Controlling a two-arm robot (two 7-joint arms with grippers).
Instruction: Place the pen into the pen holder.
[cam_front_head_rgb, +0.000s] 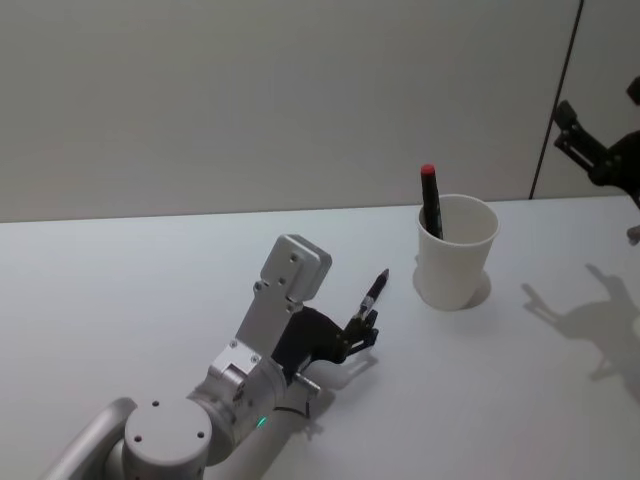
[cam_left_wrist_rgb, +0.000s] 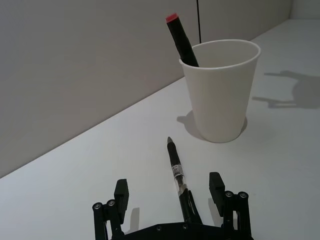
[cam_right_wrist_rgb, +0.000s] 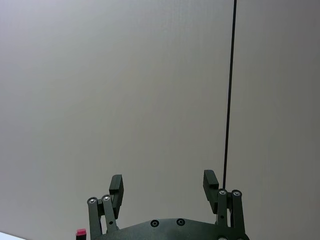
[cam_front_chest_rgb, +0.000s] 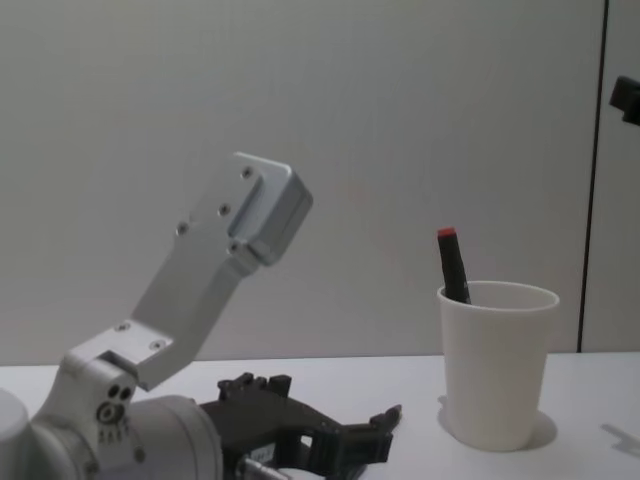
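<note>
the left claw (cam_left_wrist_rgb: 168, 185) is sitting low on the surface (cam_left_wrist_rgb: 90, 170) with its fingers spread wide, gripping nothing. the black pen (cam_left_wrist_rgb: 176, 167) is lying between them, its tip pointing at the pen holder (cam_left_wrist_rgb: 222, 95) nearby. a red-capped pen (cam_left_wrist_rgb: 179, 37) is leaning inside the cup, so the grasp, lift and drop are all remaining. bare surface is lying around the cup. the right claw (cam_right_wrist_rgb: 162, 185), open, is hanging raised well to the right.

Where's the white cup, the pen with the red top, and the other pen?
pen holder (cam_front_head_rgb: 455, 265): head view, on the cup's front wall.
red-capped pen (cam_front_head_rgb: 430, 200): head view, on its black barrel above the cup's rim.
pen (cam_left_wrist_rgb: 176, 171): left wrist view, on its clear middle section.
</note>
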